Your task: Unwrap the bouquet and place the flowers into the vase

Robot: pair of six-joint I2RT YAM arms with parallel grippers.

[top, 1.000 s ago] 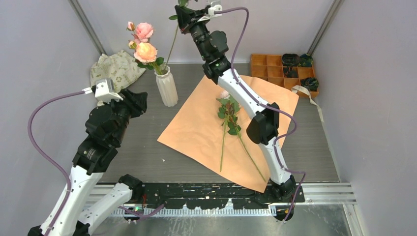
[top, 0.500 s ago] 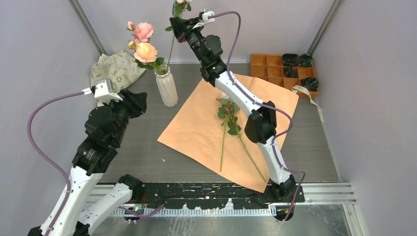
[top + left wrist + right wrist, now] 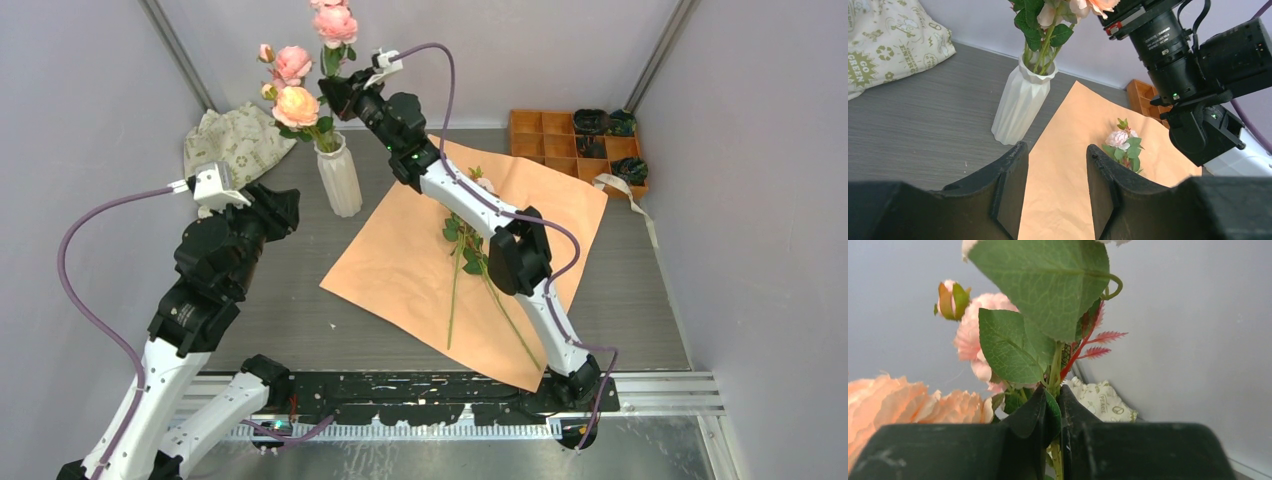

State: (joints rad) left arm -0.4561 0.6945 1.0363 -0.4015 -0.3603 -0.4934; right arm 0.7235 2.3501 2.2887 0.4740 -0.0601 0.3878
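Grey table, white vase holding roses

A cream cloth bag printed with green recycling motifs lies crumpled at the table's far left. At far right sits a wooden compartment tray, dark items in its right-hand cells.

Topmost pink bloom partly off-frame

blooms crowd vase mouth; held stem close above; cloth bag behind.
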